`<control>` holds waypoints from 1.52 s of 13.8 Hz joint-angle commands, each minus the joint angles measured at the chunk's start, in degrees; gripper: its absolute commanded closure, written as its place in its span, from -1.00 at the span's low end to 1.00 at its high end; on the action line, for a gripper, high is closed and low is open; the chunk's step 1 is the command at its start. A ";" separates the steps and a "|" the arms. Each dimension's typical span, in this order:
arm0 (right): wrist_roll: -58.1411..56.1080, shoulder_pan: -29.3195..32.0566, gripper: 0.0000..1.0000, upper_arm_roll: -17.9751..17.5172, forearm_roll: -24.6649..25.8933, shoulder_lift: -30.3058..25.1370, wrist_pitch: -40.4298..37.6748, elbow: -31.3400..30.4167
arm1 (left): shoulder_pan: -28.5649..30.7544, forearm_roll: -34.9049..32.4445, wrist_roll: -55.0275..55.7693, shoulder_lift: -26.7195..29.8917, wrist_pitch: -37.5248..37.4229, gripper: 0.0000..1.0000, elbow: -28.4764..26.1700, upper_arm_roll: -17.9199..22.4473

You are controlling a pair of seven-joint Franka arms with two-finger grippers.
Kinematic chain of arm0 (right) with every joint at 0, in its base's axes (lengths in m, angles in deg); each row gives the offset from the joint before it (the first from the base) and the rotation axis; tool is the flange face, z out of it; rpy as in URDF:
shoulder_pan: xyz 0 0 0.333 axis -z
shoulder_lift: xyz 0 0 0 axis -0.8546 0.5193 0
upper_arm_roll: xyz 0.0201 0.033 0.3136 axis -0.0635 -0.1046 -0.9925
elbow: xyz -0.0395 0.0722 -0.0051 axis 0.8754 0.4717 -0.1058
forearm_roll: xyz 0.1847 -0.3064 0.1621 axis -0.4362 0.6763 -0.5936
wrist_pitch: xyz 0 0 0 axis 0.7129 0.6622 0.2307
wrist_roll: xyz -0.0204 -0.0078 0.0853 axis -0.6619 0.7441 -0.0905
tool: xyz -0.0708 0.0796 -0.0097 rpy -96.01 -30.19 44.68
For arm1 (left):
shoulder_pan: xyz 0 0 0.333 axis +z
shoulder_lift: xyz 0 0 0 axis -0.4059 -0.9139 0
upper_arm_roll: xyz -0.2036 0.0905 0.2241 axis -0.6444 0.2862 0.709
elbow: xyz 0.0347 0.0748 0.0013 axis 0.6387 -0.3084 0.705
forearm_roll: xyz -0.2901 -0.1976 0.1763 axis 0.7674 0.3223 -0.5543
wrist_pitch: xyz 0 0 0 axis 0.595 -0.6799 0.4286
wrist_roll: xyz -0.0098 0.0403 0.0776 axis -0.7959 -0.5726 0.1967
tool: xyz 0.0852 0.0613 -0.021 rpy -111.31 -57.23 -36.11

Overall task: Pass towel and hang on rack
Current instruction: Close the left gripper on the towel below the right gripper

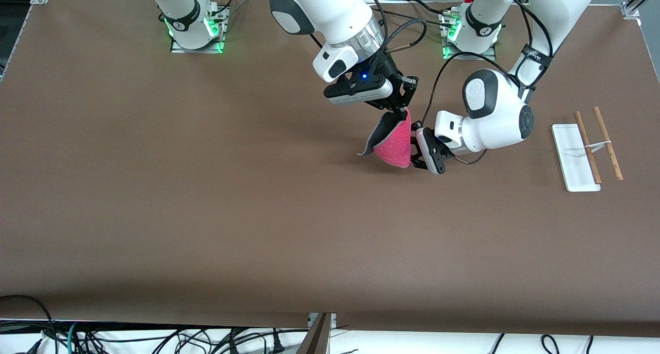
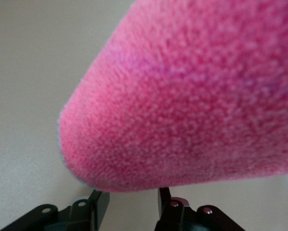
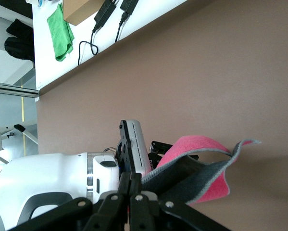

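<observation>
Brown tabletop [image 1: 206,189] fills the front view, with cables along the lower edge. At centre, the right gripper [image 1: 401,112] pinches the top corner of the towel [image 1: 394,145], which hangs in the air; the left gripper [image 1: 418,148] flanks its lower edge, fingers spread. The rack [image 1: 585,150] stands at the frame's right.

Left wrist view: pink towel [image 2: 192,106] fills the frame above spread fingers [image 2: 99,204].

Right wrist view: closed fingers [image 3: 134,192] clamp the towel's grey underside [image 3: 192,175]; a white table and a green cloth [image 3: 61,31] lie upper left.
</observation>
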 commanded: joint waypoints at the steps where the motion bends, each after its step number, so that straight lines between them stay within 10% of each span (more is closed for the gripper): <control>1: 0.39 -0.15 1.00 -0.24 0.14 0.67 0.37 1.00 | -0.08 0.68 -1.59 -0.25 0.26 -0.46 1.74 -0.10; 3: 0.31 -0.15 1.00 -0.24 0.14 0.75 0.46 1.00 | -0.08 0.50 -1.68 -0.25 0.26 -0.99 1.83 -0.02; 8: 0.31 -0.15 1.00 -0.24 0.14 0.75 0.37 1.00 | -0.08 -1.61 -4.14 -0.25 0.35 -0.96 2.54 -0.02; 15: -0.84 -0.15 1.00 -0.24 0.41 0.75 0.37 0.91 | -0.08 -1.61 -8.62 -0.16 0.35 1.00 2.54 -0.10; 21: -0.84 -0.15 1.00 -0.24 0.50 0.84 0.37 0.91 | 0.36 -4.41 -8.62 0.45 0.35 1.00 3.33 0.33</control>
